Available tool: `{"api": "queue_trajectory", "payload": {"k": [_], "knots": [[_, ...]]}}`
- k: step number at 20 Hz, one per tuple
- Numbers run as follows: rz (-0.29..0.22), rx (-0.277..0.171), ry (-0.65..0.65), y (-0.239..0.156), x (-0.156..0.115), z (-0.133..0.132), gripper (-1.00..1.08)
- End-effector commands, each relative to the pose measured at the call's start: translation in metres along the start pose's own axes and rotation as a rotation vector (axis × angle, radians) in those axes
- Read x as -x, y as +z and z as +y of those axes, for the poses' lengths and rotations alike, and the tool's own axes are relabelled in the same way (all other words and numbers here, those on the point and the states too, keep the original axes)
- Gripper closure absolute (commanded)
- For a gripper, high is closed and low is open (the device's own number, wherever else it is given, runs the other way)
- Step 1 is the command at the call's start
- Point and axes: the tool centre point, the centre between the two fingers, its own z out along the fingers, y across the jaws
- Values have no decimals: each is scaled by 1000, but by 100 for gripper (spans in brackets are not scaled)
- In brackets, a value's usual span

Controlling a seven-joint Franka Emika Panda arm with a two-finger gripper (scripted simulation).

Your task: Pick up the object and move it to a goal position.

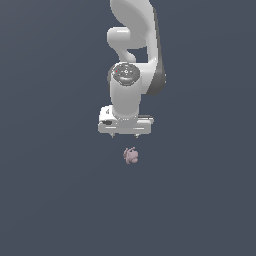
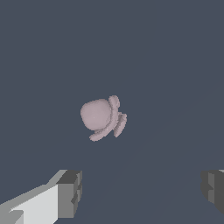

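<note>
While the tool (image 1: 124, 135) hangs wide open and empty at the exterior view's centre, the object (image 1: 131, 155) lies just below it on the surface, seemingly not yet between the fingers (image 2: 70, 192).

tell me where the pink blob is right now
In the exterior view the pink blob lies on the dark floor just below the open hand, untouched.

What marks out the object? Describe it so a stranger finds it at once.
Start at the white arm hanging over the dark grey floor. Just below its open gripper in the exterior view lies the object, apart from the fingers. It is a tiny pale pink lump with curved ridges, the only coloured thing there.
</note>
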Motion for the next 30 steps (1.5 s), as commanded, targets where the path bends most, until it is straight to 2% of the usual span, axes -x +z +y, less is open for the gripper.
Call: {"api": "queue_trajectory", "payload": {"k": [1, 13, 22, 30], "knots": [[0, 0, 0, 0, 0, 0, -92], [-19, 32, 25, 7, 7, 32, -92], [-14, 28, 4, 9, 4, 28, -92], [10, 11, -119, 29, -11, 8, -92]]}}
